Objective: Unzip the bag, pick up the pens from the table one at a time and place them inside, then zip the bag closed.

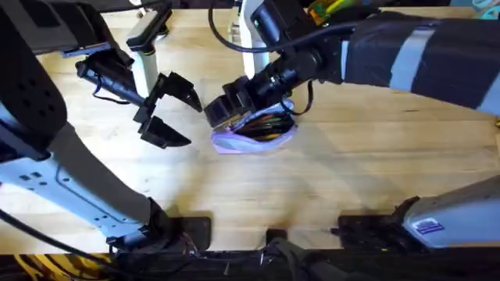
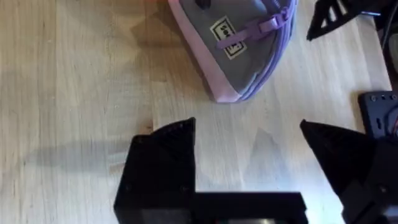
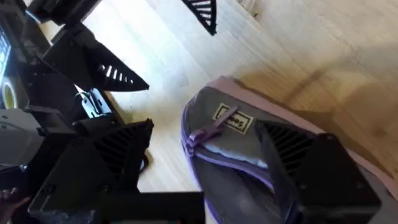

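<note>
The lavender bag lies mid-table, unzipped, pens inside; the right gripper straddles its end, fingers apart, while the left gripper hovers beside it, spread, empty

Black claw, triangular ribbed fingers; grey-white arm links, black cables.

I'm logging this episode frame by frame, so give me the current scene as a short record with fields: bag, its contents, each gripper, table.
bag: lavender pouch lying on the table, open along the top
contents: pens visible inside the opening
left gripper: open, beside the bag, apart from it
right gripper: open, down at the bag, one finger over its end by the label
zipper pull: purple tab lying on the grey fabric
table: light wooden planks
</note>
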{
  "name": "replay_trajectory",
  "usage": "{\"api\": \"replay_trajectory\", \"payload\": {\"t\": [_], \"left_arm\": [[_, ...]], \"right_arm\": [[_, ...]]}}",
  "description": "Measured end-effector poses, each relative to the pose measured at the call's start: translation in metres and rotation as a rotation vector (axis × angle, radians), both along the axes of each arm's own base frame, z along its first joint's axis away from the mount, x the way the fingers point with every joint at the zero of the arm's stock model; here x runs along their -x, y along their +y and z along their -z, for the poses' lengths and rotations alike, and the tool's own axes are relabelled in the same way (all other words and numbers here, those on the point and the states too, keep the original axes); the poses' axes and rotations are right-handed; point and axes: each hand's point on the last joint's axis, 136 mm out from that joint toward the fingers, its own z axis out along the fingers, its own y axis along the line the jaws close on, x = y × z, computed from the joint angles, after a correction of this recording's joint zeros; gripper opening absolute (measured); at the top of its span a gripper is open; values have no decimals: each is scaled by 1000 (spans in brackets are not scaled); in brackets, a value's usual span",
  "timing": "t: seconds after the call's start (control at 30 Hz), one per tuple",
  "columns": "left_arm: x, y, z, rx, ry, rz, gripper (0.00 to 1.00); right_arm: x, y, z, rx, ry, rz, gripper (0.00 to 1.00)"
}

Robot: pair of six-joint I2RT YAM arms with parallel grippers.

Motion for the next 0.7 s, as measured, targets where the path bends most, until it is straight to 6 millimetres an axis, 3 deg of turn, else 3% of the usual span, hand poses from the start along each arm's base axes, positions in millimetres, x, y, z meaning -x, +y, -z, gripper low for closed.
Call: {"api": "replay_trajectory", "payload": {"t": [0.3, 0.53, 0.7], "left_arm": [[0, 0, 0, 0, 0, 0, 995], [0, 0, 0, 0, 0, 0, 995], [0, 0, 0, 0, 0, 0, 994]], "right_arm": [[38, 10, 8, 48, 41, -94, 997], [42, 17, 14, 55, 48, -107, 980], [34, 25, 23, 47, 81, -54, 662]]}}
